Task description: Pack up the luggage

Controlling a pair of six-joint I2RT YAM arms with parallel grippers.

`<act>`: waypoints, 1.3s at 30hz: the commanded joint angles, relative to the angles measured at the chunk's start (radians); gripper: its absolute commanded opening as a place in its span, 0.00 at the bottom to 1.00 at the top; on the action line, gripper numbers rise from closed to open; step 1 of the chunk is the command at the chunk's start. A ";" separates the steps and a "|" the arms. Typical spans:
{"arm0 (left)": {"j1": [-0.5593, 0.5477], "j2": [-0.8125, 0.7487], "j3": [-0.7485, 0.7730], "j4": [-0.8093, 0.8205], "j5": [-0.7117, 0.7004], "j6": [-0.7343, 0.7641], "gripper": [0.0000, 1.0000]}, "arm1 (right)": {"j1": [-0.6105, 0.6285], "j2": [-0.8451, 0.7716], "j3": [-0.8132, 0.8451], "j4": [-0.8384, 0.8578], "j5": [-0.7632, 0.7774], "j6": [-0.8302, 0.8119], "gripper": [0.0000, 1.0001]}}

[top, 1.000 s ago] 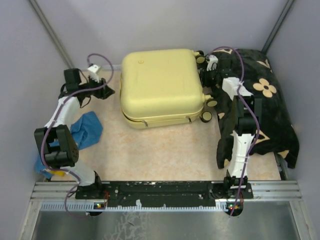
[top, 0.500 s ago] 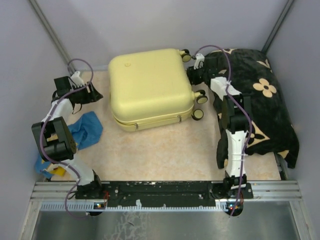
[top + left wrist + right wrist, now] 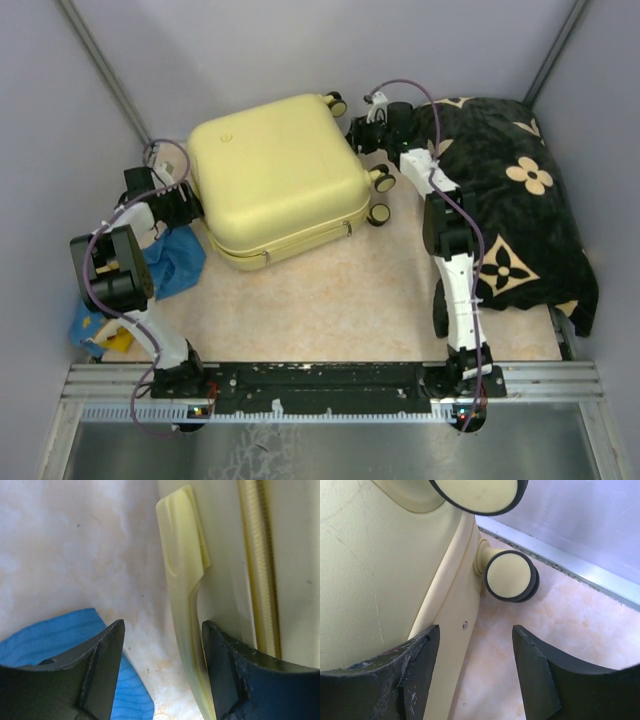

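Note:
The luggage, a pale yellow hard-shell suitcase, lies shut and flat on the table, turned at an angle, with its wheels at the right. My left gripper is at its left edge. In the left wrist view this gripper is open, with the yellow handle standing between the fingers, close to the right fingertip. My right gripper is at the wheel end. It is open, with its left finger over the shell's side and a wheel just ahead.
A big black cloth with beige flowers is heaped at the right, under the right arm. A blue cloth lies by the left arm, also under the left fingers. Grey walls close in behind and on both sides.
The luggage has slid to the left and turned counter-clockwise. Both arms moved left with it, and both grippers stand wider open than before.

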 commanded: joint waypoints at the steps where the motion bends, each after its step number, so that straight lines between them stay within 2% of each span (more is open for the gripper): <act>1: -0.024 -0.016 -0.021 -0.026 -0.082 -0.061 0.69 | 0.052 -0.065 0.089 0.101 -0.096 0.053 0.65; 7: -0.023 -0.064 -0.045 -0.014 -0.105 -0.045 0.68 | -0.097 -0.260 0.019 -0.022 -0.145 0.022 0.85; 11: -0.023 -0.075 -0.046 -0.018 -0.103 -0.025 0.68 | -0.156 -0.407 -0.066 -0.219 -0.164 -0.090 0.89; 20: -0.025 -0.068 -0.053 0.006 -0.090 -0.001 0.66 | -0.198 -1.016 -0.856 -0.218 -0.198 -0.262 0.83; 24: -0.026 -0.062 -0.062 0.011 -0.053 -0.016 0.65 | -0.175 -1.192 -1.101 -0.191 -0.150 -0.248 0.82; 30: -0.028 -0.048 -0.061 -0.031 -0.018 -0.038 0.63 | -0.042 -1.271 -1.352 0.005 -0.005 -0.168 0.74; 39: -0.028 -0.048 -0.085 -0.030 -0.012 -0.044 0.60 | 0.123 -1.127 -1.462 0.389 0.124 -0.122 0.64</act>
